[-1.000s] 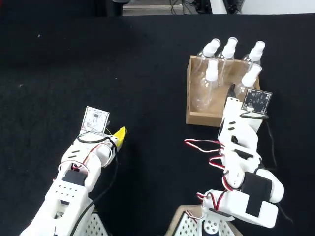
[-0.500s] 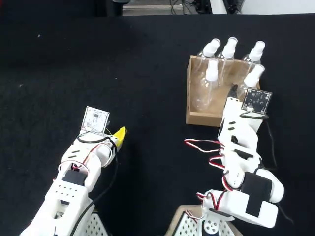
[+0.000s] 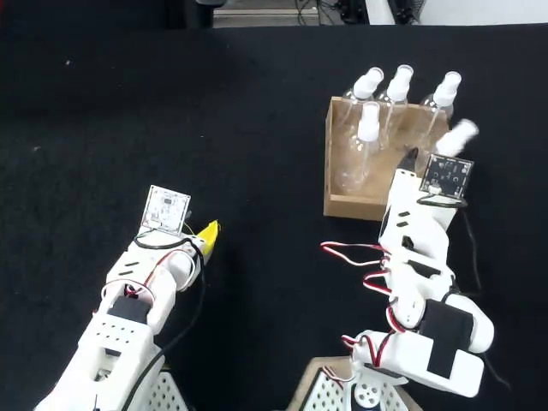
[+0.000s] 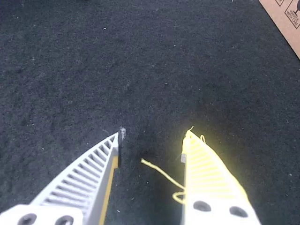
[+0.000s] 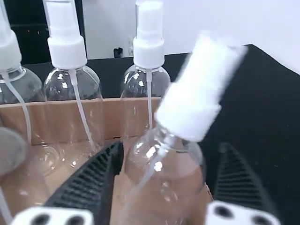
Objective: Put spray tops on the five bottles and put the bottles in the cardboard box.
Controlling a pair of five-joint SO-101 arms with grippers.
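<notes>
Just changed: the fifth bottle (image 5: pixel 164 173) is tipping. Half a second ago its spray top (image 3: pixel 461 131) was standing nearer upright beside the others; now it is leaning out toward the right wall of the cardboard box (image 3: pixel 342 204), smeared with motion.
Right gripper (image 5: pixel 171 147): the jaws are standing apart, one on either side of the tilted bottle, and as far as I am seeing they are not pressing it. The arm itself is keeping the place it had a second ago.
Bottle location: its base is appearing to sit in the box's near right corner, though I cannot confirm it is fully down.
Other four bottles (image 3: pixel 368 128): standing upright in the box, tops on, unmoved.
Meaning for the task: all five are wearing tops and are in or at the box — I am judging this to be the last placement, with the risk that the leaning bottle is toppling against the wall or over it.
Left gripper (image 4: pixel 152 135): hanging with its jaws parted over bare table, well apart from the box, holding nothing, unmoved.
Surface: a black, cloth-like table (image 3: pixel 171 103) — matte and faintly flecked.
Room: cables (image 3: pixel 317 10) are showing past the table's far edge, and a pale wall (image 5: pixel 211 18) is standing behind the bottles.
</notes>
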